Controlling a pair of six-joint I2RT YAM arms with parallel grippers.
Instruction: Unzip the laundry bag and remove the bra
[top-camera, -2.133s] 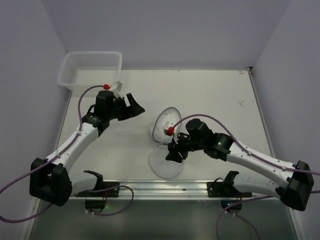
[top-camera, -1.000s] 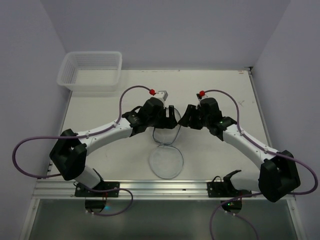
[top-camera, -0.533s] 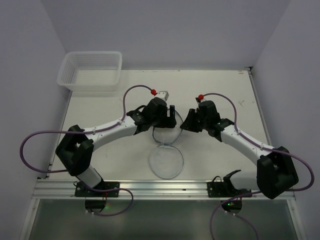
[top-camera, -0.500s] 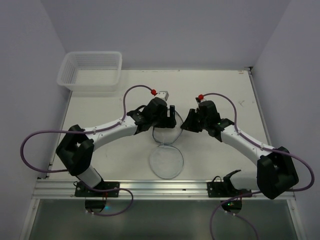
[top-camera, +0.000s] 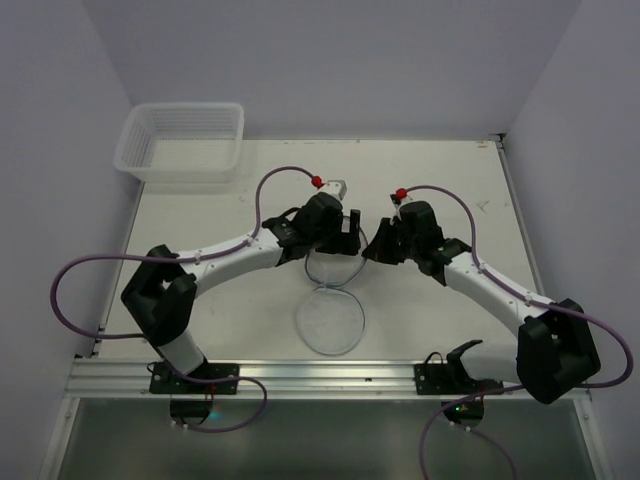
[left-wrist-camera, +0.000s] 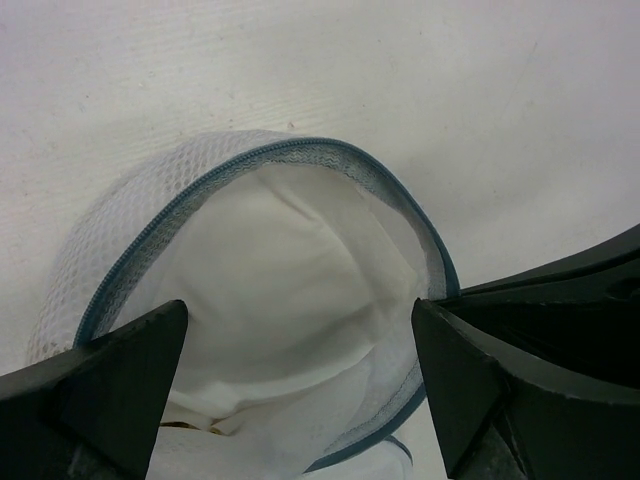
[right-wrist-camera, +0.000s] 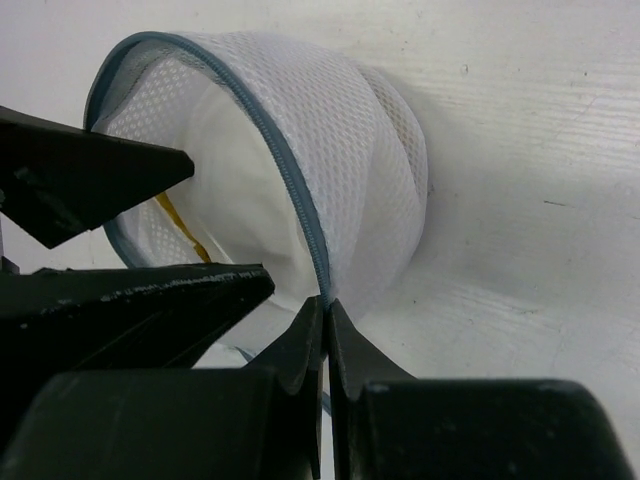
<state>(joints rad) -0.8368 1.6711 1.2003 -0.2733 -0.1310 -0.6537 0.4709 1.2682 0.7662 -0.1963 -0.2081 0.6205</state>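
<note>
The laundry bag lies unzipped. One domed half lies flat near the front. The other half stands on edge between the grippers, its grey-blue zip rim round the mouth. The white bra sits inside this half, with a yellow bit beside it. My left gripper is open, its jaws either side of the mouth, empty. My right gripper is shut on the zip rim at the mouth's right edge. The left gripper's black fingers show in the right wrist view.
A white latticed plastic basket stands at the far left corner of the table. The side walls close in the table left and right. A metal rail runs along the near edge by the arm bases.
Over two seconds the left arm swung in from the left to the bag's mouth, and the right arm moved to the bag's right side. In the last half second the left gripper edged right.
</note>
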